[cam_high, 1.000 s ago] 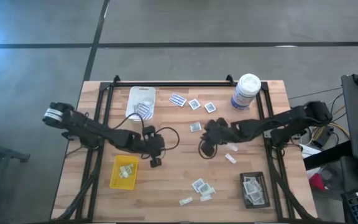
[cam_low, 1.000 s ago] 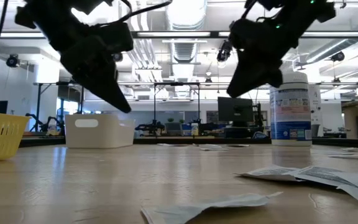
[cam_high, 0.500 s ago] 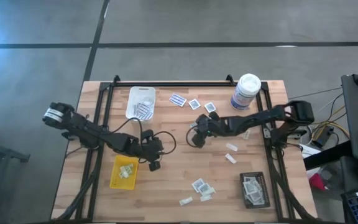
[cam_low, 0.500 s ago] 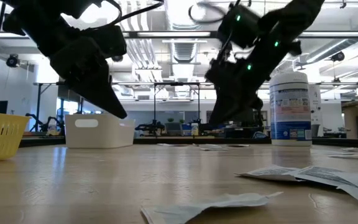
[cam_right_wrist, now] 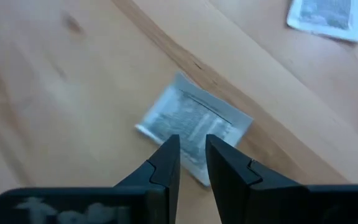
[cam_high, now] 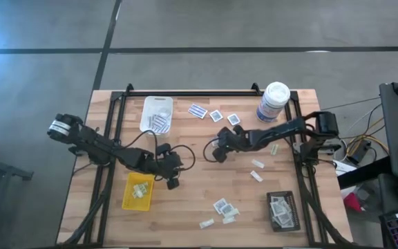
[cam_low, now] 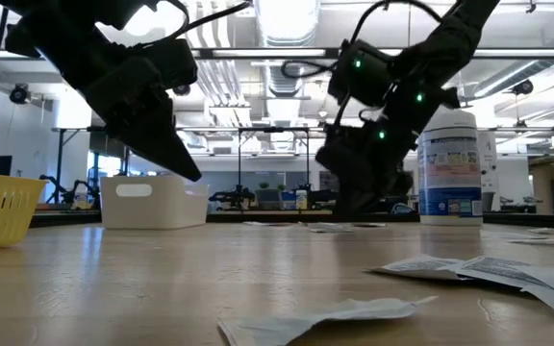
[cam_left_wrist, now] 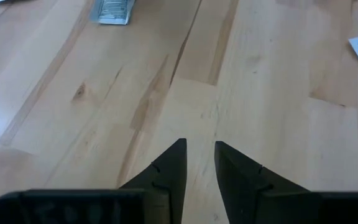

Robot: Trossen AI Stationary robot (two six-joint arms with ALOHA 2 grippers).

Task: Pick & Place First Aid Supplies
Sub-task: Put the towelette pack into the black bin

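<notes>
First aid supplies lie scattered over the wooden table: packets at the far middle, strips right of centre and a cluster near the front. My right gripper is low at mid-table, slanting down. Its fingers stand a narrow gap apart over the near edge of a white packet with a grey centre, nothing between them. My left gripper hangs above bare wood beside the yellow tray, its fingers slightly apart and empty. My right gripper's fingertips overlap the near edge of the white packet in the wrist view, coming from above at a slant. Whether they touch it, I cannot tell. The packet lies flat on the table.
A white tray with striped strips stands at the far left, a yellow tray at the front left and a black tray with packets at the front right. A tall white canister stands at the far right.
My right gripper has gone down and toward the table's left edge, tipping more steeply, and now stands over a packet at mid-table.
</notes>
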